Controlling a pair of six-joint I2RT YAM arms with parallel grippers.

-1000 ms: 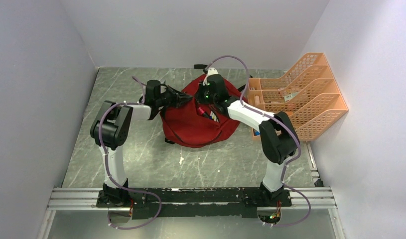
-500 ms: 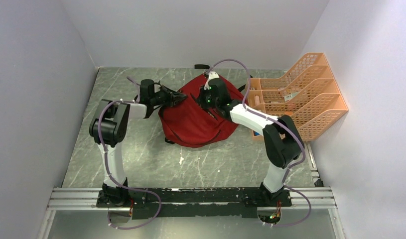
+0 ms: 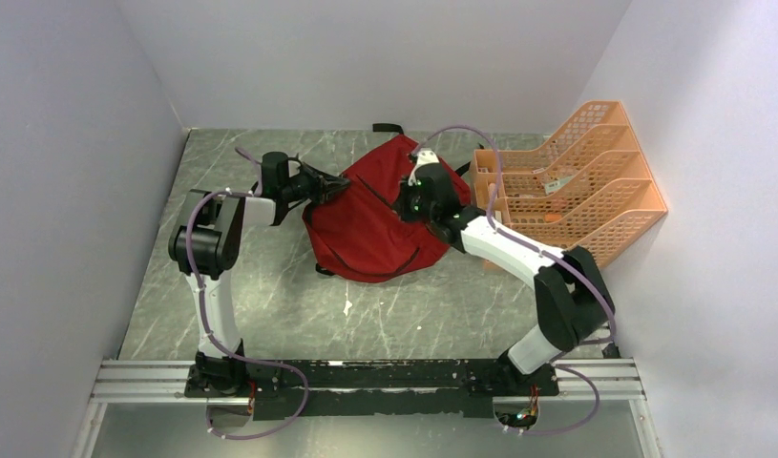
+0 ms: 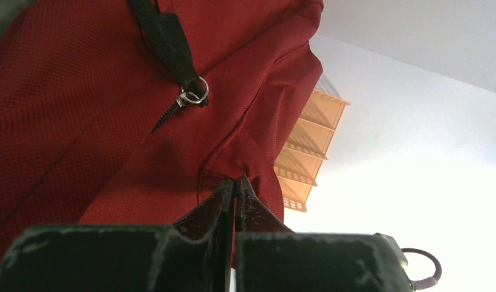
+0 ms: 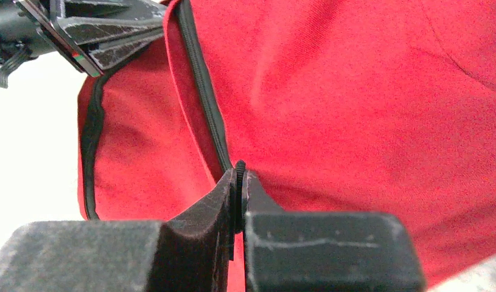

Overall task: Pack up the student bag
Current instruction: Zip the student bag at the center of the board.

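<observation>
Fabric of the student bag (image 4: 81, 109) sits pinched between the pressed-together fingers of my left gripper (image 4: 235, 182); my right gripper (image 5: 239, 176) clamps its black zipper pull (image 5: 240, 165).

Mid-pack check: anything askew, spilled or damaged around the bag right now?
Nothing damaged or spilled. The student bag lies slumped, pinched in the left fingers and right fingers. Only small white specks on the table look stray.
</observation>
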